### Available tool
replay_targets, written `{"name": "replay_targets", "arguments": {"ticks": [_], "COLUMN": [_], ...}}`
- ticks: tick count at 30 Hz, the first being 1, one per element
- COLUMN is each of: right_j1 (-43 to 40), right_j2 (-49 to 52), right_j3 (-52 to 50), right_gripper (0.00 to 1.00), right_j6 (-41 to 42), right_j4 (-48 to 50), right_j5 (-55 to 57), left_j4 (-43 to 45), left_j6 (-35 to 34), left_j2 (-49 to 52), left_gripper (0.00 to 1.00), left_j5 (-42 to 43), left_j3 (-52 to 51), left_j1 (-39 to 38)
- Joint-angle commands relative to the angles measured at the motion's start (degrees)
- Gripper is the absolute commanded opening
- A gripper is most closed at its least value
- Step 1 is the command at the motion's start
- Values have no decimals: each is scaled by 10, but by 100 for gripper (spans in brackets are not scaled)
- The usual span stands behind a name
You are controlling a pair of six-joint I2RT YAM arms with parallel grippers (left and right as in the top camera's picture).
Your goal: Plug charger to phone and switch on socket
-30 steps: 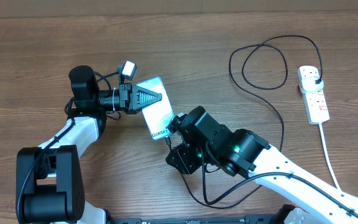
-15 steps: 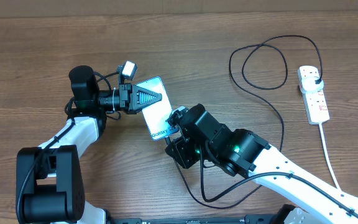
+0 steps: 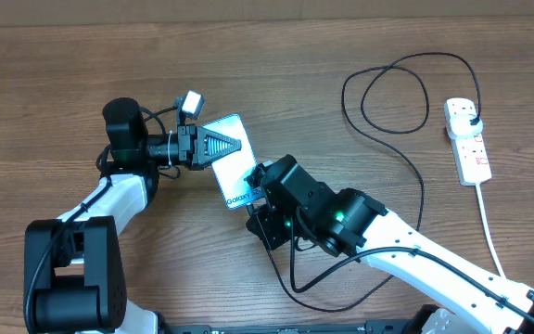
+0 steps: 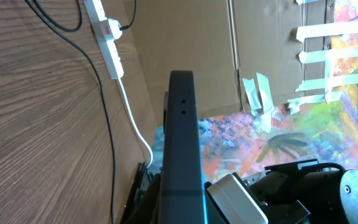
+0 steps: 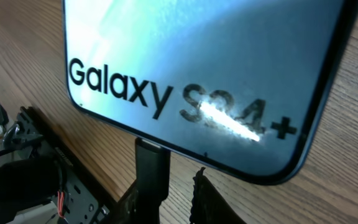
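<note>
Overhead, the step in hand is mating charger to phone. The left gripper (image 3: 219, 147) is clenched on the phone (image 3: 239, 176), one finger lying across the screen. The right gripper (image 3: 256, 197) sits at the phone's near end, and the charger (image 3: 422, 199) trails from it in loops to the socket (image 3: 471, 153), where its plug is already seated. The left wrist view shows the phone (image 4: 180, 137) edge-on, rising from between the fingers, with the socket (image 4: 109, 43) far off. In the right wrist view the tip (image 5: 151, 165) touches the lower edge of the phone (image 5: 197, 56), at or just inside the port. The right gripper (image 5: 166, 205) appears clamped on the tip lower down, though a sliver of wood shows beside one finger (image 5: 213, 202). Next comes a straight push along the phone's length, then the switch.
</note>
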Motion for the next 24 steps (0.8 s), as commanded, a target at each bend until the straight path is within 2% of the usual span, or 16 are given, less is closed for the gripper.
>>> {"name": "replay_targets", "arguments": {"ticks": [1,12,24], "right_j1": [1,1,1], "right_j2": [1,1,1], "right_j3": [19,19,67], "right_gripper": [20,4,4], "right_j6": [2,2,-16], "right_j4": [14,38,43], "right_j5": [2,45,72], "left_j4": [3,3,3], "left_j6": [5,19,19], "left_j2": [-1,-1,-1], "left_gripper": [4,4,4], "left_j5": [16,16,16], "left_j3": [4,4,4], "left_j1": [-1,-1,-2]}}
